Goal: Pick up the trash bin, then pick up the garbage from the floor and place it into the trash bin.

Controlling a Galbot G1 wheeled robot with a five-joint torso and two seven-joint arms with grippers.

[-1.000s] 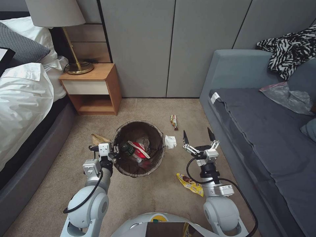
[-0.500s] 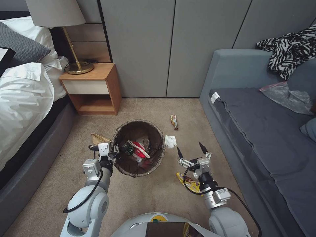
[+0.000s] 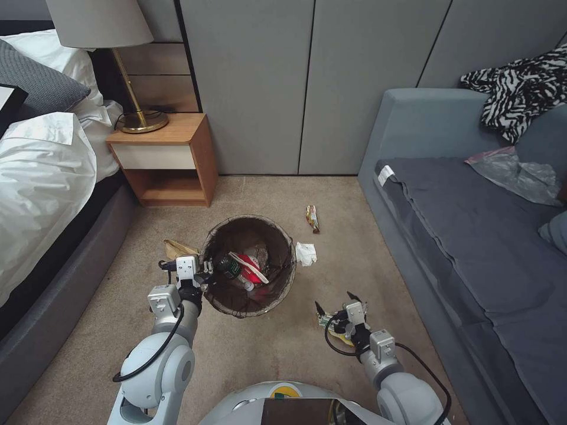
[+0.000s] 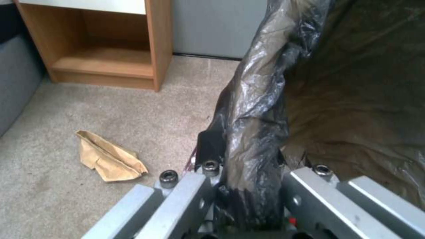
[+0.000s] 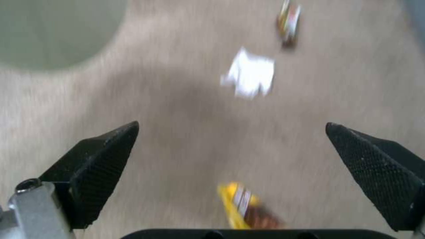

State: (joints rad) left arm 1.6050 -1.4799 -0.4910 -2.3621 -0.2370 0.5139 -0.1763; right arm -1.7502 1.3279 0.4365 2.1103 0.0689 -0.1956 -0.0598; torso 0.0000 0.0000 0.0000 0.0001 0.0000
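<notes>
i hold the bin by its rim with the left gripper: in the left wrist view the fingers are clamped tight over the bag-lined rim, so that arm is parked and should not move. the bin sits on the carpet ahead of me, with a bottle and a red cup inside it. the working arm is the right one. the right gripper hangs low at about 4 o'clock from the bin, just over the yellow wrapper, with its jaws spread wide and nothing between them. in the right wrist view the wrapper lies between the two black fingertips, near the palm rather than out at the tips. to do this pick well, i judge that i should shift the wrist back slightly so the tips straddle the middle of the wrapper, lower until the tips just touch the carpet, then close slowly; foil is thin and will slide or fold flat if pinched off-centre. the tissue lies just beside the bin at its 3 o'clock, the striped wrapper at 1 o'clock, farther off, and the brown scrap at 9 o'clock, near the left gripper. after lifting, clear the rim fully before releasing.
</notes>
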